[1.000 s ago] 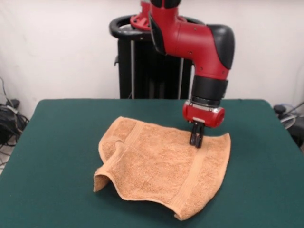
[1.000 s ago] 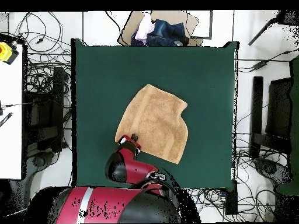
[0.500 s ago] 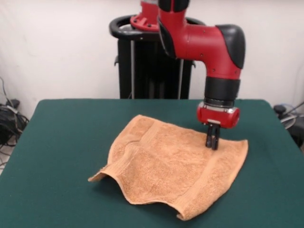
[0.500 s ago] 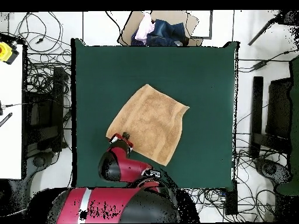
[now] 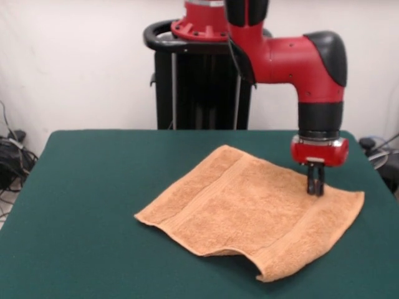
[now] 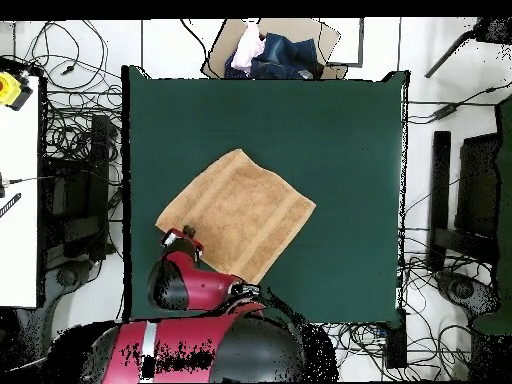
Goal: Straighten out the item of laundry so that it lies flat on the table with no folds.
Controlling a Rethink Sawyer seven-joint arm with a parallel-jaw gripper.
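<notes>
The gripper (image 5: 315, 187) has its fingers pressed close together on a corner of the orange-tan towel (image 5: 249, 208), pushing down on the cloth there. In the overhead view the towel (image 6: 237, 212) lies as a rough diamond on the green table (image 6: 340, 130), its long axis running diagonally from that corner by the table's left edge. A slight wave lifts its front edge. Clothes (image 6: 268, 52) lie in a box beyond the table

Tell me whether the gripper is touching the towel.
Touching. In the front view the gripper tips press into the towel near its corner, with no gap visible between them.
</notes>
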